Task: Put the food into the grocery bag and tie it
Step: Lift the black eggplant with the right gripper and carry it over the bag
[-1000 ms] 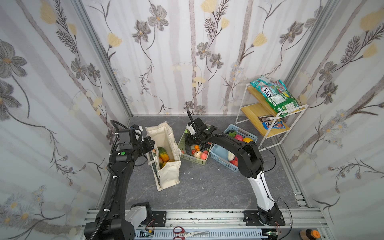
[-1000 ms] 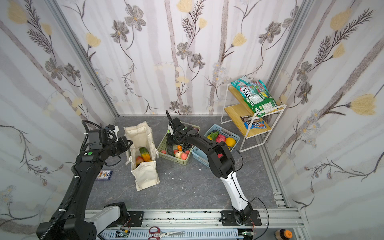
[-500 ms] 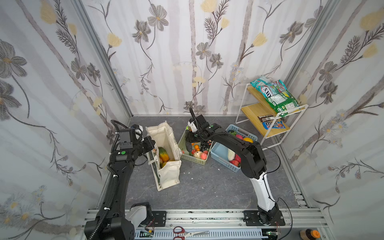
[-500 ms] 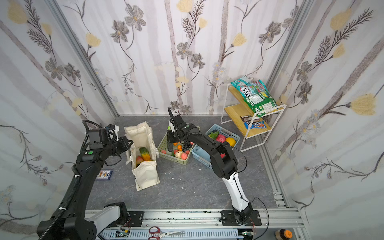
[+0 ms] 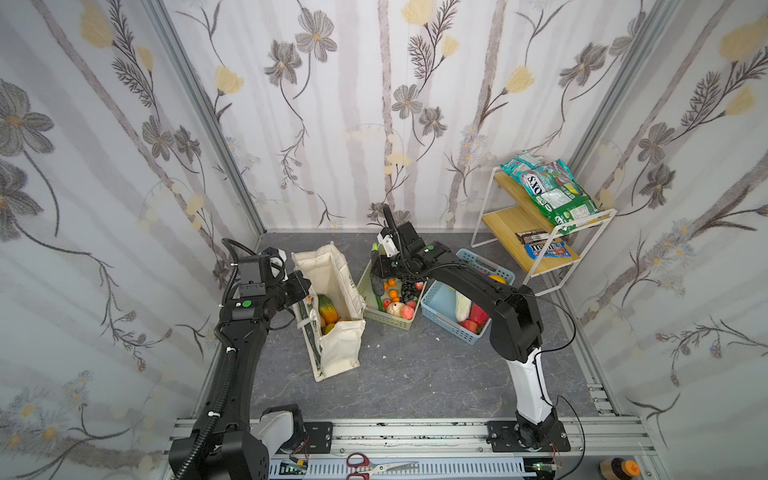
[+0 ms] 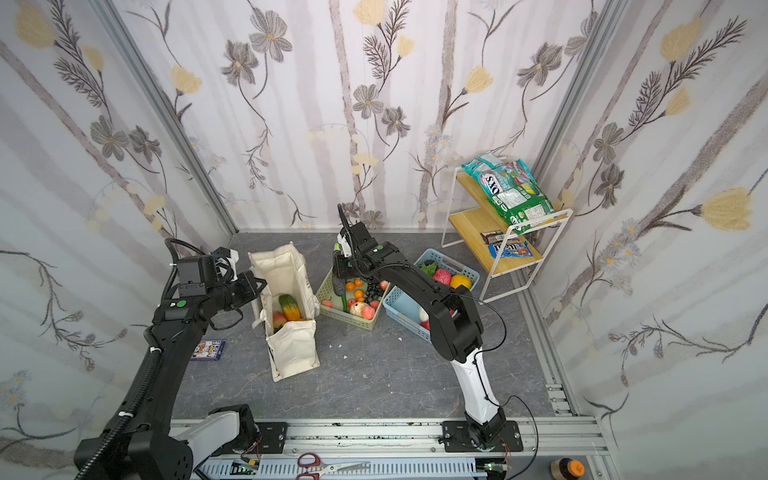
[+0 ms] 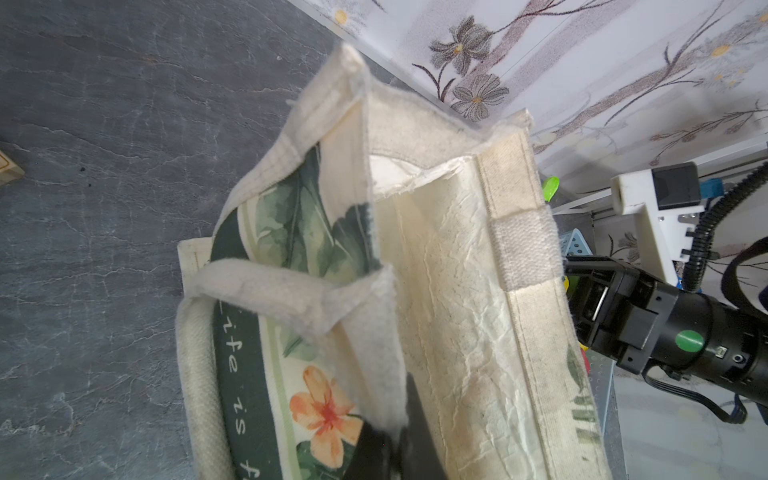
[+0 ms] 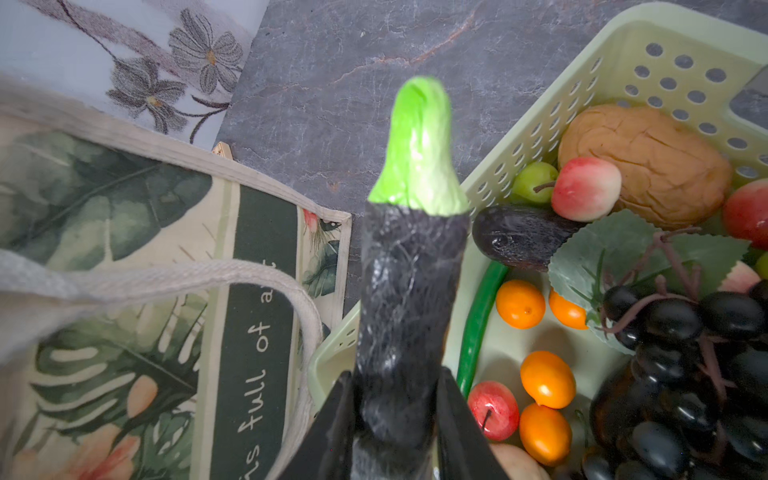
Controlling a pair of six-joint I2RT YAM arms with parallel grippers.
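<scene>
The grocery bag [image 5: 332, 336] stands open on the grey floor [image 5: 415, 374], with a green-orange fruit [image 5: 326, 307] inside. The left gripper [image 7: 397, 432] is clamped on the bag's rim, fingers together on the cloth. Just beyond, the right gripper [image 8: 395, 399] grips a black eggplant [image 8: 409, 291] with a green tip, fingers pressed to its sides, above the edge of the green basket [image 5: 399, 323]. A blue basket [image 5: 442, 328] sits just beside it; more food lies in both.
</scene>
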